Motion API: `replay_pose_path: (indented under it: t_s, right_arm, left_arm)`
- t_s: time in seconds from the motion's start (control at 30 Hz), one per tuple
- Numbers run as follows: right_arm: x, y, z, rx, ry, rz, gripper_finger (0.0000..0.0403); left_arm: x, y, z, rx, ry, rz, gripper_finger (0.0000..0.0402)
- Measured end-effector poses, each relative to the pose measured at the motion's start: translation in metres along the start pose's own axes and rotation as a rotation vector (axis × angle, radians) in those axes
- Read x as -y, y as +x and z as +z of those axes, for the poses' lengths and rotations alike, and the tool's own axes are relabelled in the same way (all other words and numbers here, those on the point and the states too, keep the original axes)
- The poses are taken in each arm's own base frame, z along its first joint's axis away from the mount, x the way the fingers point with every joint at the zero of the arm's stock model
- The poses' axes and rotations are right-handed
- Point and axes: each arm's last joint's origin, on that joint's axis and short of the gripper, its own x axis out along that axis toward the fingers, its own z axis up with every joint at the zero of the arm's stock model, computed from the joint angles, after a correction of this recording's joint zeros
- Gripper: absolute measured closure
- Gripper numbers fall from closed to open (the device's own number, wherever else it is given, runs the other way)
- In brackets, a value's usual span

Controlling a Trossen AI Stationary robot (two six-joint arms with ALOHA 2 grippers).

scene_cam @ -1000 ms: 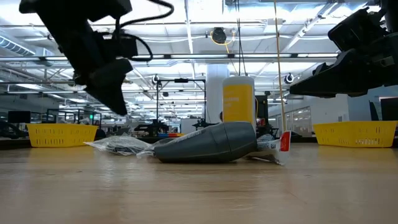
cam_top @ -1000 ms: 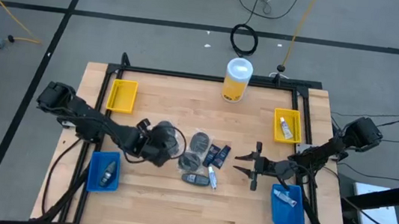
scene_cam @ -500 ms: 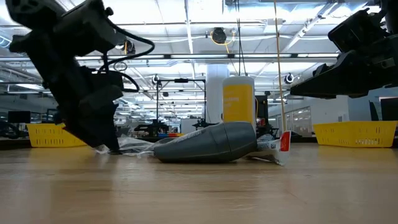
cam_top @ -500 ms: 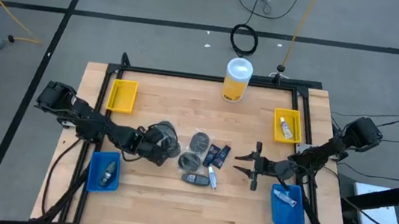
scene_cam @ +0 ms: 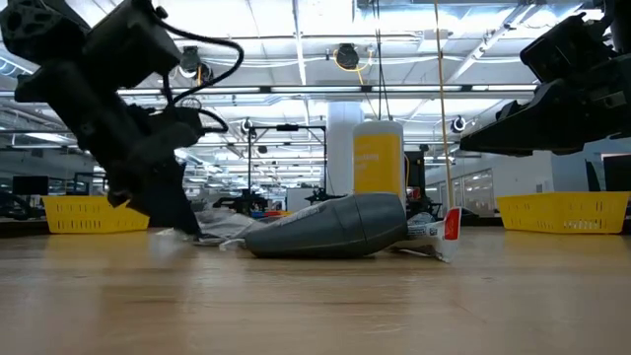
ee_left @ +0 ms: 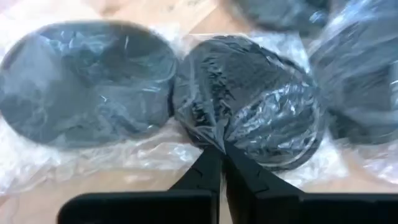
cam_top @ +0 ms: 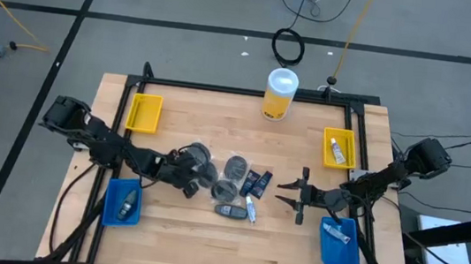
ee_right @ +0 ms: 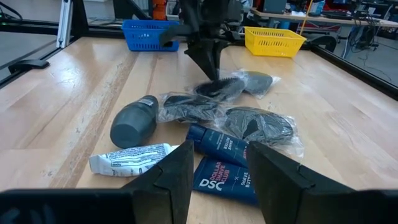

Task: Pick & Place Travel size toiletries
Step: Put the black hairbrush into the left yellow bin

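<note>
Clear wrap of a grey disc [ee_left: 249, 99] is now pinched by the left pincer [ee_left: 219, 163], which has just clenched. Pick appears secured; the right pincer [ee_right: 214, 165] waits half-open, empty.

From my station the only print I can read sits on the dark blue sachets [ee_right: 225, 163] in the right wrist view: the nearer one carries "DSC" in white block letters, with smaller white lines beside it that I cannot make out. The white tube [ee_right: 132, 159] next to them has fine grey print along its side, too small for me to read. The yellow container [scene_cam: 379, 156] in the low view shows a pale label patch, illegible.
</note>
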Motion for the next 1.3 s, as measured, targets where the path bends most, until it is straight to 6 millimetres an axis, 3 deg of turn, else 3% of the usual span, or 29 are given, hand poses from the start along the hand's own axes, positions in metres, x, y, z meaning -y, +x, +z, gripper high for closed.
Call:
replay_pose_path:
  t_s: [0.23, 0.37, 0.83, 1.1, 1.3]
  right_arm:
    - [0.0, 0.0, 0.0, -0.001, -0.001, 0.0, 0.0264]
    - [0.0, 0.0, 0.0, -0.001, -0.001, -0.001, 0.0264]
    - [0.0, 0.0, 0.0, 0.0, -0.001, -0.001, 0.0264]
    - [0.002, 0.001, 0.0, 0.0, 0.002, -0.014, 0.0264]
    - [0.005, 0.003, 0.0, -0.003, 0.008, -0.03, 0.0264]
  left_arm:
    - [0.006, -0.022, 0.019, 0.104, 0.021, -0.048, 0.0398]
    - [0.0, -0.042, 0.028, 0.189, 0.031, 0.012, 0.0396]
    - [-0.063, -0.106, 0.022, 0.396, -0.096, 0.517, 0.04]
    - [-0.101, -0.131, 0.012, 0.261, -0.144, 0.701, 0.04]
    - [-0.106, -0.137, 0.021, 0.304, -0.193, 0.732, 0.0401]
